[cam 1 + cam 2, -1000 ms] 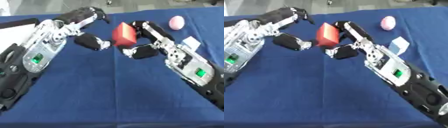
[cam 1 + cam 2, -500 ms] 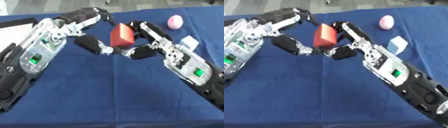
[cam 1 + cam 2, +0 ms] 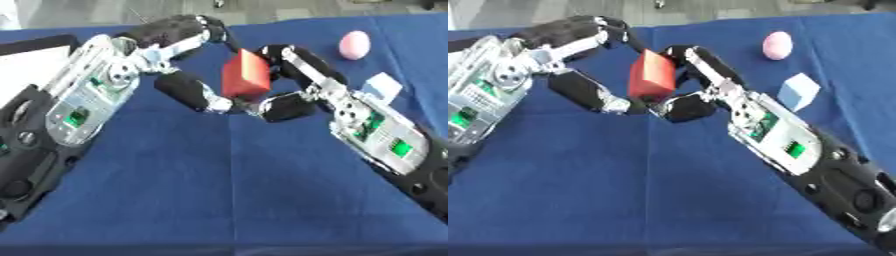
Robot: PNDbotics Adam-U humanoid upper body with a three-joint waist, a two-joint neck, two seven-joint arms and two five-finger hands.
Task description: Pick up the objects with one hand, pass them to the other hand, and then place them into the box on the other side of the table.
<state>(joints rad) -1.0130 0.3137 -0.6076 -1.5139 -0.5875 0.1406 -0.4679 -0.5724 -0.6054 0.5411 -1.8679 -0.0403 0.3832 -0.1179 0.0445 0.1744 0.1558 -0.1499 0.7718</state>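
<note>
Handover in midair: right hand [image 3: 697, 92] pinches the red block [image 3: 245, 76] above the blue surface [image 3: 227, 190], while left hand [image 3: 179, 70], fingers curled around it, closes in to take it for boxing.

No text, label, brand or number could be read on anything around the red block [image 3: 245, 76].

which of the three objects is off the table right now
The red block, held up between the right hand and the left hand. The pink ball and the pale blue cube both rest on the blue tablecloth.
</note>
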